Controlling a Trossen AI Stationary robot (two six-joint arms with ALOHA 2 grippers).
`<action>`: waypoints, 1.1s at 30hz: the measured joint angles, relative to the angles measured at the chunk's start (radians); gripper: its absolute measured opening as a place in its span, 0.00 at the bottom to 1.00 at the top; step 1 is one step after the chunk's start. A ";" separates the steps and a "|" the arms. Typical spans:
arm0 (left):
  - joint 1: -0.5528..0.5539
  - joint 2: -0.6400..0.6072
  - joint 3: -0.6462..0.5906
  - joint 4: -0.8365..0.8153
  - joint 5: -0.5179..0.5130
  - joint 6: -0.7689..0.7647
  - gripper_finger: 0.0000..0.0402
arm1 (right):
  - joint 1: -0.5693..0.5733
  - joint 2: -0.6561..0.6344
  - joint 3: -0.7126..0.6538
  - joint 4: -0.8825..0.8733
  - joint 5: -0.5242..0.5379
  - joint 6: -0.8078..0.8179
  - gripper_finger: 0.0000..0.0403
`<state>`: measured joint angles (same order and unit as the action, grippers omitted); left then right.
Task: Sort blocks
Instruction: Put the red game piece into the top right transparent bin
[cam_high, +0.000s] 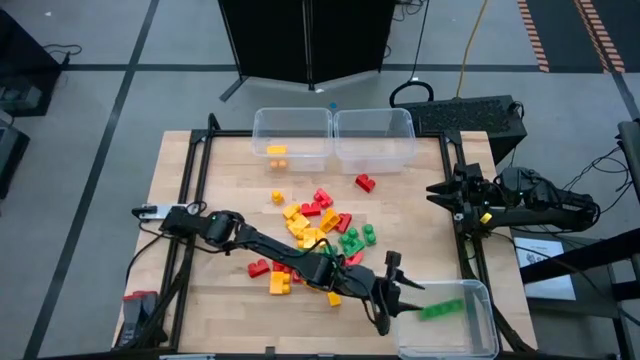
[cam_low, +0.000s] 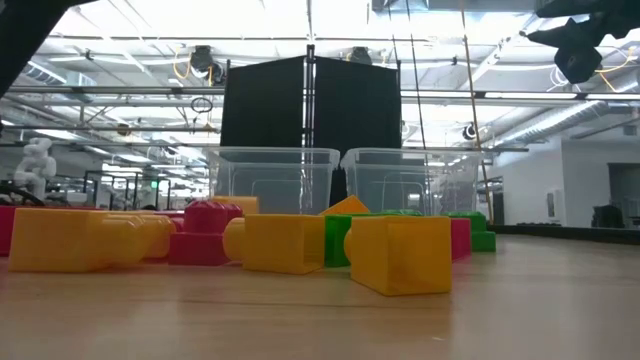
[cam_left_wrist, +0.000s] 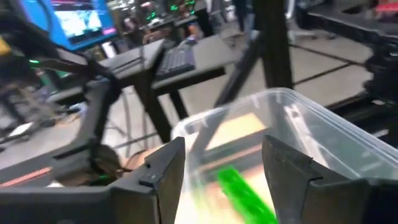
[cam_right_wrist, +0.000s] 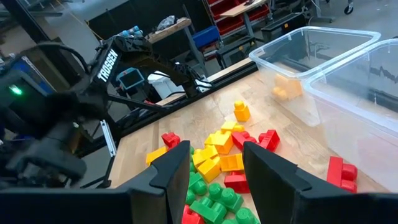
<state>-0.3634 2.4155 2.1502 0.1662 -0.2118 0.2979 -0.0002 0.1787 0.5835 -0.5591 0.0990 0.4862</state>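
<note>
High view: left gripper (cam_high: 392, 292), jaws parted, above green block (cam_high: 440, 310) in bin (cam_high: 485, 340).

Wooden table (cam_high: 210, 200); three clear bins (cam_high: 292, 138), (cam_high: 374, 139), (cam_high: 446, 320), black screen (cam_high: 305, 40), yellow cable (cam_high: 472, 45)

Legible markings: one brand name.
In the right wrist view, upper left of the frame, white capital letters reading "TROSSEN" (cam_right_wrist: 107, 66) run along a link of the dark left arm (cam_right_wrist: 134, 59). A sheet of printed paper (cam_high: 545, 262) lies at the right edge of the high view, and a lit monitor (cam_left_wrist: 78, 22) shows at the upper left of the left wrist view; neither carries readable text.
</note>
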 joint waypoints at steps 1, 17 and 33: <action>0.000 -0.008 0.018 -0.038 -0.014 0.003 0.46 | 0.000 0.000 0.000 0.000 0.000 0.000 0.36; 0.232 -0.281 0.161 -1.088 -0.381 -0.630 0.47 | 0.000 0.000 0.000 -0.029 0.001 0.000 0.36; 0.394 -0.073 0.148 -1.162 -0.018 -0.592 0.46 | 0.000 0.000 0.000 -0.030 0.000 0.000 0.36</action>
<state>0.0305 2.3429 2.2982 -0.9956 -0.2300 -0.2945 -0.0002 0.1791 0.5831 -0.5888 0.0994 0.4862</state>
